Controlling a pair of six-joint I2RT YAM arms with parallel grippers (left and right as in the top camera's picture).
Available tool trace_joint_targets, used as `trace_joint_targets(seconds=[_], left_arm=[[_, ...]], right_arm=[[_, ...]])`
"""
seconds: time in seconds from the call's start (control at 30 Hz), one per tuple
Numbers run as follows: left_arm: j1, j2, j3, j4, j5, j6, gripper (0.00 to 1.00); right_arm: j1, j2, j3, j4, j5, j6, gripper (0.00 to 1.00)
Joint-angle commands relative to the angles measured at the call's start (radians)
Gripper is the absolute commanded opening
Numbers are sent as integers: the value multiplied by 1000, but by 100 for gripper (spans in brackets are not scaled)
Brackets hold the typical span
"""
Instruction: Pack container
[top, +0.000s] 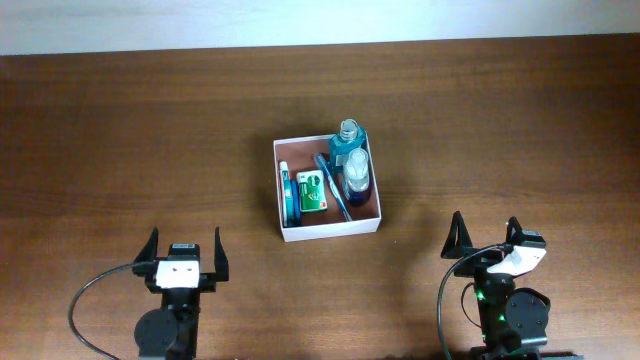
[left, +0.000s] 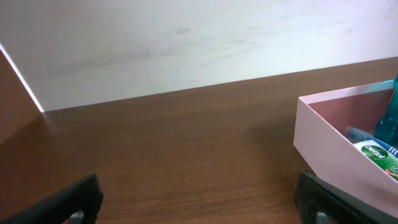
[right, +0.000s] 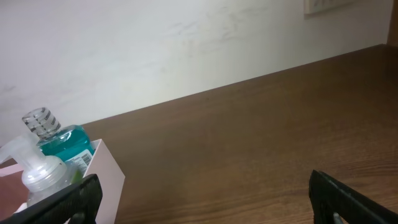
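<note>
The square, shallow, white-walled container (top: 328, 232) lies on the brown wooden tabletop (top: 120, 140), well ahead of the left tool (top: 185, 241) and right tool (top: 486, 232). Both tools are spread wide and empty. With a teal liquid bottle (top: 348, 136), a clear pump bottle (top: 357, 173) and a flat green packet (top: 313, 192) inside, packing looks finished.

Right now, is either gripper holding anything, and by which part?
Nothing is held. The left gripper and right gripper are both open and empty, on the near side of the table, apart from the container.
</note>
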Motion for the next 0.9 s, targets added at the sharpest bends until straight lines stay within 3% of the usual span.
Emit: trace_joint_targets(seconds=[0.0, 0.17, 0.87], left_arm=[[5, -11, -6, 3, -9, -42, 100], [5, -11, -6, 10, -80, -211, 99], [5, -10, -6, 10, -95, -216, 99]], right_arm=[[-3, -8, -5, -9, -2, -3, 98], [-3, -9, -5, -9, -2, -3, 98], [-3, -9, -5, -9, -2, -3, 98]])
